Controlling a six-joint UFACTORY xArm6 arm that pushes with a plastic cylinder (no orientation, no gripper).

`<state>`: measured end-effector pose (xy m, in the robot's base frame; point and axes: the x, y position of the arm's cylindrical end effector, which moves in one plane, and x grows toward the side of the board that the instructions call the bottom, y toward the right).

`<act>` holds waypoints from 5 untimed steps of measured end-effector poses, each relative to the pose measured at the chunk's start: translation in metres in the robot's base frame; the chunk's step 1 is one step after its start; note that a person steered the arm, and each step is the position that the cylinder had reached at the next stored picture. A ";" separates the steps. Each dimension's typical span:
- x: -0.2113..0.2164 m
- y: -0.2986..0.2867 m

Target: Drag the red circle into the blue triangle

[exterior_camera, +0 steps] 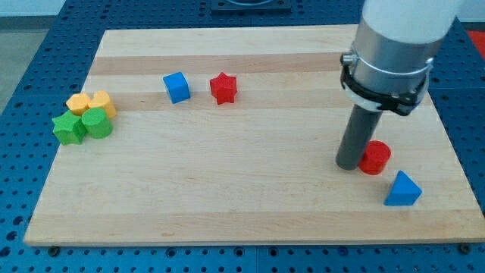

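Tool: dark rod with my tip [349,164] resting on the worktop at the right; it has no jaws, so it is neither opening nor closing and is gripping nothing.
Tip contact: sitting just left of the red circle [375,158], appearing to touch its left side.
Red circle: lying at the right of the worktop, up and to the left of the blue triangle [402,189], close to it but with a small gap showing.
Blue triangle: sitting near the right near corner of the worktop.
Blue cube [176,87]: resting at the far side, left of centre.
Red star [223,88]: lying just right of the blue cube, apart from it.
Left cluster: two yellow blocks [92,102] and two green blocks [82,126] huddling together at the left edge, yellow behind green; shapes are not clearly readable.
Worktop [227,189]: pale wooden board lying on a blue perforated base [30,45].
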<state>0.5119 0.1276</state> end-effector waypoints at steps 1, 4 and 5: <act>-0.017 -0.018; -0.005 0.058; -0.004 0.058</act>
